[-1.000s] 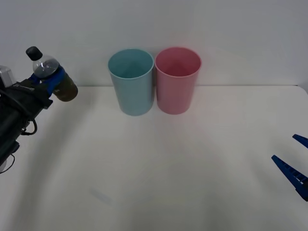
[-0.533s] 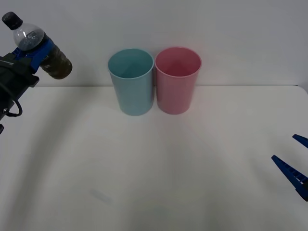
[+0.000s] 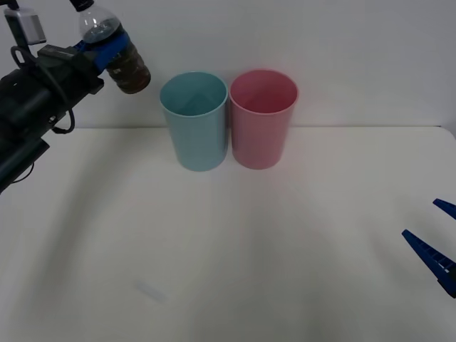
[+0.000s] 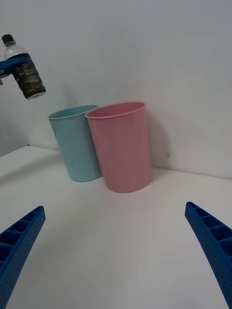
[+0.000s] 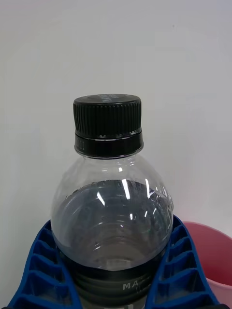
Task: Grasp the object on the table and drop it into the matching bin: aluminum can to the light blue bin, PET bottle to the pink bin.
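The bottle (image 3: 114, 50) is held clamped in the left gripper (image 3: 100, 53), raised above the table (image 3: 228, 249) and tilted, cap up and away. The pink bin (image 3: 263, 117) lies to its right, beyond the light blue bin (image 3: 194, 120). The right gripper (image 3: 436, 246) is parked open, well above the table's right edge.
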`<state>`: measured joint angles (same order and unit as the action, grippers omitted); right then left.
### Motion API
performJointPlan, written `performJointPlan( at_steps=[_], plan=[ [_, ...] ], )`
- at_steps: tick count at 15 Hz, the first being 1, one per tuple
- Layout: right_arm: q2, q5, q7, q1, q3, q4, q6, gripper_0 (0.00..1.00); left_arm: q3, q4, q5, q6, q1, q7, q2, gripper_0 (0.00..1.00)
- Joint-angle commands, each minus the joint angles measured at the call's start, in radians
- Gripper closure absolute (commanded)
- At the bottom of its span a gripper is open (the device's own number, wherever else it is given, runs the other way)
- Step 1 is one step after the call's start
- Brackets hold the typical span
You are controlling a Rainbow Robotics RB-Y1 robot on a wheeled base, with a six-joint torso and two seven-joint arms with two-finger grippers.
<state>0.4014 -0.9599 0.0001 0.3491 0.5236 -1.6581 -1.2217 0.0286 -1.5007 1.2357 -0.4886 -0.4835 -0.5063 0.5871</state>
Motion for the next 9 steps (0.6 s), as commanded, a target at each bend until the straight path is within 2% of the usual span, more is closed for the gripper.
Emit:
performJointPlan(
  at_steps=[1, 3, 4, 6, 9],
  plan=[
    [0.0, 0.0, 0.0, 0.0, 0.0, 0.0, 0.0, 0.0, -0.138, 0.191, -0.018, -0.001, -0.196, -0.005, -0.007, 1.0],
    [0.0, 0.0, 0.0, 0.0, 0.0, 0.0, 0.0, 0.0, -0.194, 0.312, -0.025, -0.001, -0.319, 0.0, -0.039, 1.0],
    [0.0, 0.0, 0.0, 0.0, 0.0, 0.0, 0.0, 0.0, -0.208, 0.389, -0.005, -0.001, -0.391, 0.009, -0.079, 1.0],
    [0.0, 0.0, 0.0, 0.0, 0.0, 0.0, 0.0, 0.0, -0.219, 0.471, 0.037, 0.008, -0.472, 0.029, -0.133, 1.0],
    [0.0, 0.0, 0.0, 0.0, 0.0, 0.0, 0.0, 0.0, -0.323, 0.567, 0.048, 0.041, -0.587, 0.032, -0.161, 1.0]
  ],
)
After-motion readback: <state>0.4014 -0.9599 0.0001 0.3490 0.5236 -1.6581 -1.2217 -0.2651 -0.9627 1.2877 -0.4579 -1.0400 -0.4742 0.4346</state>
